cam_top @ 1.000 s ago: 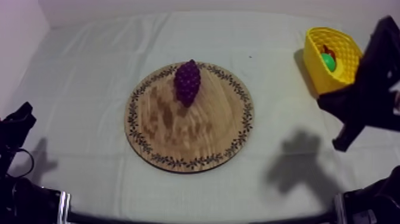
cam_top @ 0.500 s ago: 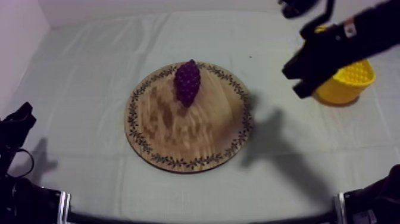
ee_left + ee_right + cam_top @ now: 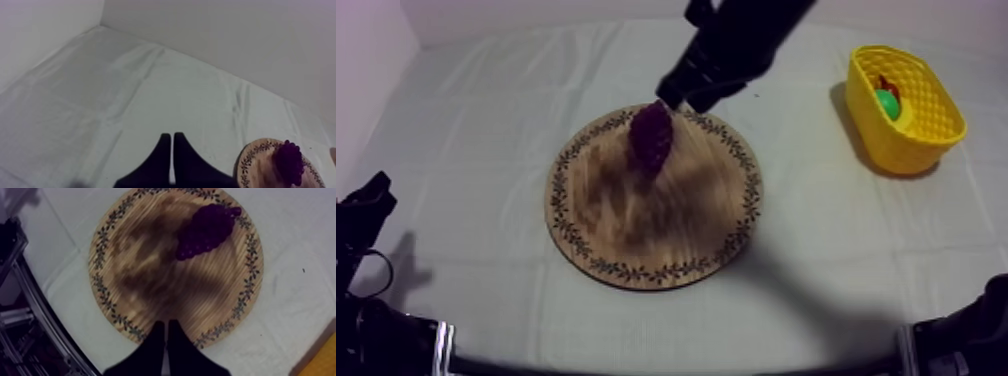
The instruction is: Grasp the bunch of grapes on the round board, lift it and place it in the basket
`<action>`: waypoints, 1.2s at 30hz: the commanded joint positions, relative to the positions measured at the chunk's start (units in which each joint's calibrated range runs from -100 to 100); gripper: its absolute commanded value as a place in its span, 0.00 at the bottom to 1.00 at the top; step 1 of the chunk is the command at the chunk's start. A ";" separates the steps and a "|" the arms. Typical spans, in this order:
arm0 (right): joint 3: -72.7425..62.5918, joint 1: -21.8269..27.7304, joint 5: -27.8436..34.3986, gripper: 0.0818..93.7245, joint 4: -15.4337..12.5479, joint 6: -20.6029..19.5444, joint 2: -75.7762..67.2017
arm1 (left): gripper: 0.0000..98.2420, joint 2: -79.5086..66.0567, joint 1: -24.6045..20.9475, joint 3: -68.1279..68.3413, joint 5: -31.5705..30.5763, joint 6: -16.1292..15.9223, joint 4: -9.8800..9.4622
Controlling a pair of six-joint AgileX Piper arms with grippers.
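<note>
While left tool point(image 3: 173, 136), right tool point(image 3: 166, 323) sit closed, empty, top view adds basket point(image 3: 928, 120) apart from board point(image 3: 656, 225).

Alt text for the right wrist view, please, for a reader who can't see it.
The right end effector, fingers shut together on nothing, hangs over the patterned edge of the round wooden board. The bunch of grapes lies on the board across from it, near the opposite rim, untouched.

The wooden board point(image 3: 636, 225) looks grained, the cloth point(image 3: 476, 130) matt and creased, the yellow basket point(image 3: 934, 98) latticed plastic.
</note>
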 commanded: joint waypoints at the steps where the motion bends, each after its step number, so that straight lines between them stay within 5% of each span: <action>1: -8.18 0.28 1.98 0.00 -0.53 -0.26 6.78 | 0.00 0.01 0.02 -0.04 0.03 0.00 -0.02; 20: -20.98 3.10 8.29 0.00 0.95 -3.25 20.74 | 0.00 0.01 0.02 -0.04 0.03 0.00 -0.02; 25: -22.55 3.20 9.53 0.00 1.97 -8.93 21.48 | 0.00 0.01 0.02 -0.04 0.03 0.00 -0.02; 36: -23.28 3.28 10.90 0.00 -1.56 -24.98 21.89 | 0.00 0.01 0.02 -0.04 0.03 0.00 -0.02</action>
